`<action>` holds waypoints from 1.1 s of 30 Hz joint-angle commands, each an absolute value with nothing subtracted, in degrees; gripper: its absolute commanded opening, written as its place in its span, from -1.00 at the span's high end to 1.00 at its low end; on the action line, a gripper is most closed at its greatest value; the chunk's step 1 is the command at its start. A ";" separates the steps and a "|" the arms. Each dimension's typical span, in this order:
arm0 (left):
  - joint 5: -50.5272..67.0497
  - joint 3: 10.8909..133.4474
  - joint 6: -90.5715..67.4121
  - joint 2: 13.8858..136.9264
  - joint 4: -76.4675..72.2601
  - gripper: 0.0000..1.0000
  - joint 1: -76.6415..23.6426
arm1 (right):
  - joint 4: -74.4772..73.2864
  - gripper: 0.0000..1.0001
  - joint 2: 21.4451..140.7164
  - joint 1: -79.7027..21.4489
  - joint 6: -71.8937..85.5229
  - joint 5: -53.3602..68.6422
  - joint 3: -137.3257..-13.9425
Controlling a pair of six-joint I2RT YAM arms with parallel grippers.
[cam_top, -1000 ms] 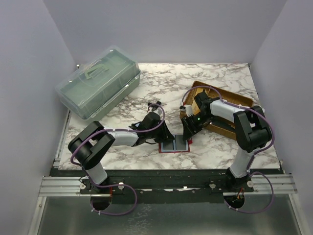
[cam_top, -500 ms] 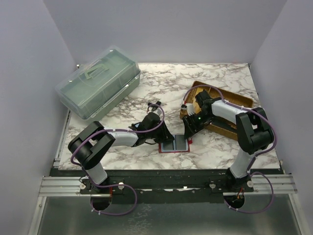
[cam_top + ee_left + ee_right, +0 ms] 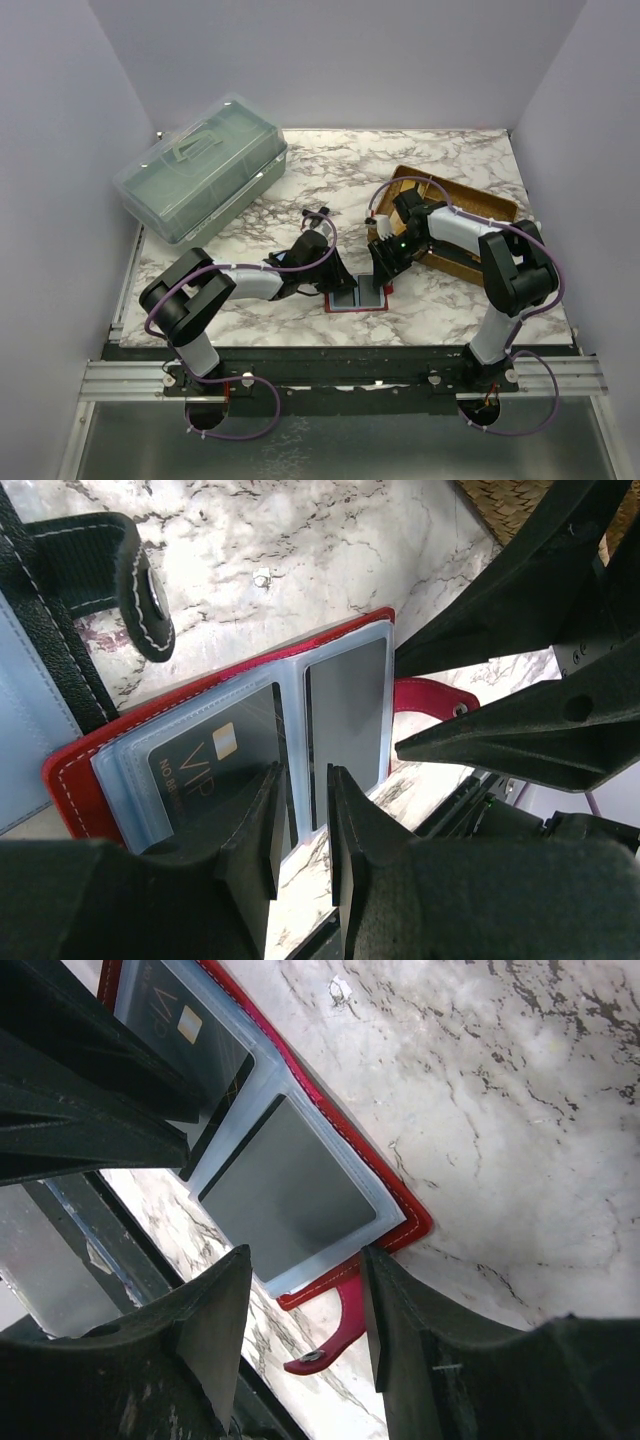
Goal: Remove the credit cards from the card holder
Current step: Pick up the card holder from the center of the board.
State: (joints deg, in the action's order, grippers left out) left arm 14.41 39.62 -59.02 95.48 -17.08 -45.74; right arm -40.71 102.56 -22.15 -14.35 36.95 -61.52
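The red card holder [image 3: 357, 298] lies open on the marble, near the front edge. Its clear sleeves hold a black VIP card [image 3: 215, 755] and a plain grey credit card [image 3: 345, 715]. My left gripper [image 3: 303, 775] hangs over the holder's middle fold. Its jaws stand narrowly open, and the sleeve edge between them looks untouched. My right gripper [image 3: 305, 1260] is open over the holder's right corner, its fingers on either side of the red snap strap [image 3: 330, 1340]. The grey card [image 3: 290, 1195] lies just beyond its tips. Both grippers [image 3: 338, 282] [image 3: 381, 272] flank the holder.
A black wallet [image 3: 60, 630] with a snap strap and a pale blue-grey inner face lies against the holder's left side. A woven tray [image 3: 460, 225] sits right of the right gripper. A clear green lidded box [image 3: 200, 165] stands at the back left.
The right gripper's jaws have narrowed a little and the arm has shifted slightly towards the holder. The left arm and the holder have not moved.
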 commanded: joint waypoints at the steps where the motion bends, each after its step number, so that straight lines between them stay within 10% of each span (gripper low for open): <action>1: 14.15 38.76 -58.90 95.79 -16.96 0.43 -46.21 | -39.58 -0.06 102.12 -22.50 -12.99 37.08 -61.22; 33: 17.37 39.05 -59.59 99.05 -18.54 0.62 -46.29 | -38.10 -0.16 105.13 -22.50 -7.70 48.29 -62.85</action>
